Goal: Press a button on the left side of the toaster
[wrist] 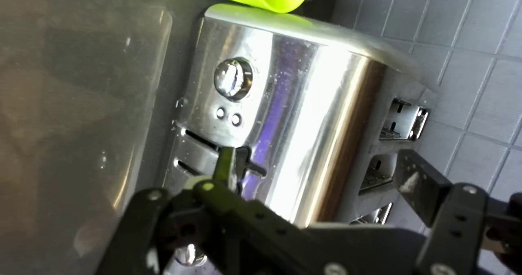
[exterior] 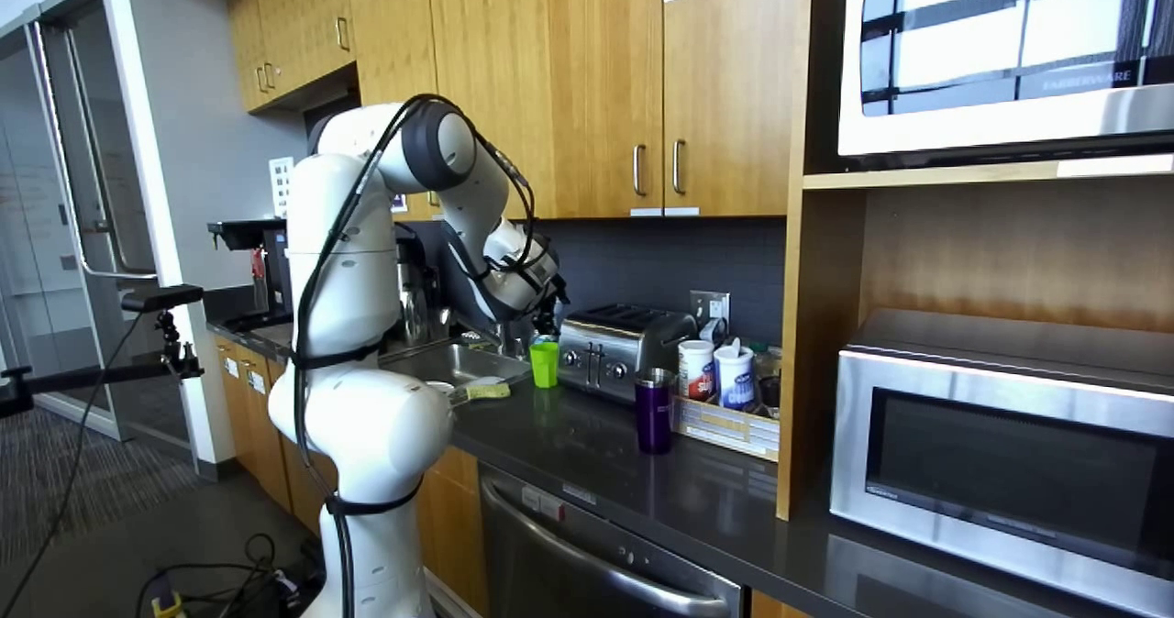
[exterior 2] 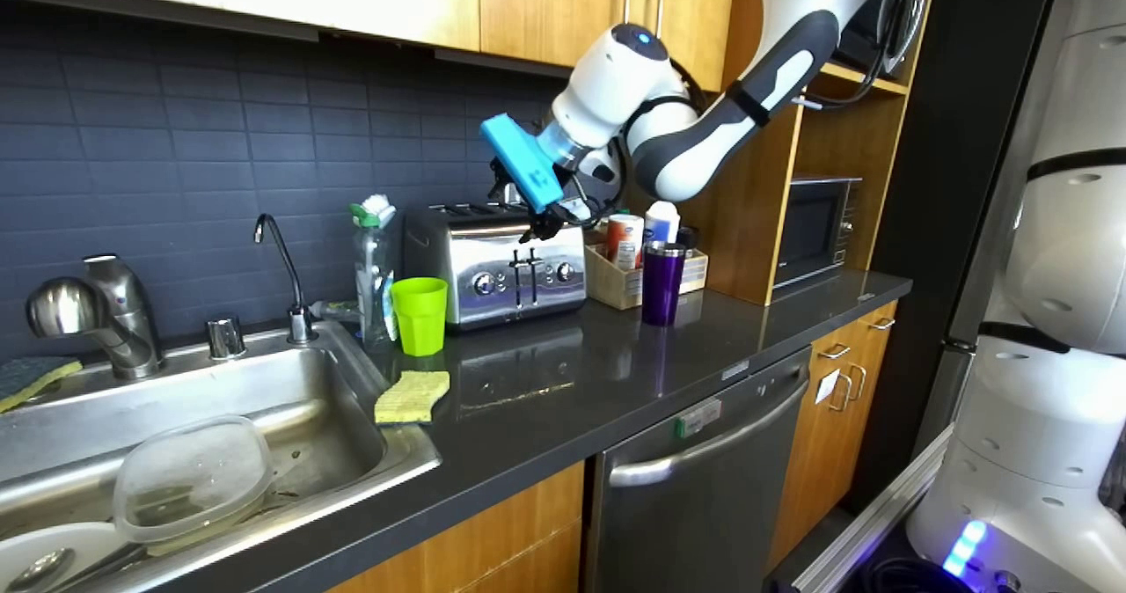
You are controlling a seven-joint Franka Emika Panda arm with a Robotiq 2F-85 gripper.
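The toaster point(exterior 2: 519, 289) is a silver boxy appliance with a dark top, against the tiled wall; it also shows in an exterior view point(exterior: 596, 357). In the wrist view, its front point(wrist: 293, 103) lies sideways. A round knob point(wrist: 232, 79) sits on the half by the green cup, with two small round buttons point(wrist: 228, 116) beside it. My gripper point(wrist: 318, 165) is open and empty. One fingertip overlaps the lever slots and hides part of a lever; the other overlaps the top slots. In both exterior views the gripper point(exterior 2: 535, 215) is at the toaster's upper front point(exterior: 548, 314). Contact cannot be told.
A green cup point(exterior 2: 420, 316) and a spray bottle point(exterior 2: 374, 281) stand beside the toaster by the sink point(exterior 2: 396, 465). A purple tumbler point(exterior 2: 661, 283) and a box of canisters point(exterior 2: 616, 283) stand on its other side. A sponge point(exterior 2: 412, 397) lies at the sink edge. Cabinets point(exterior: 605, 86) hang above.
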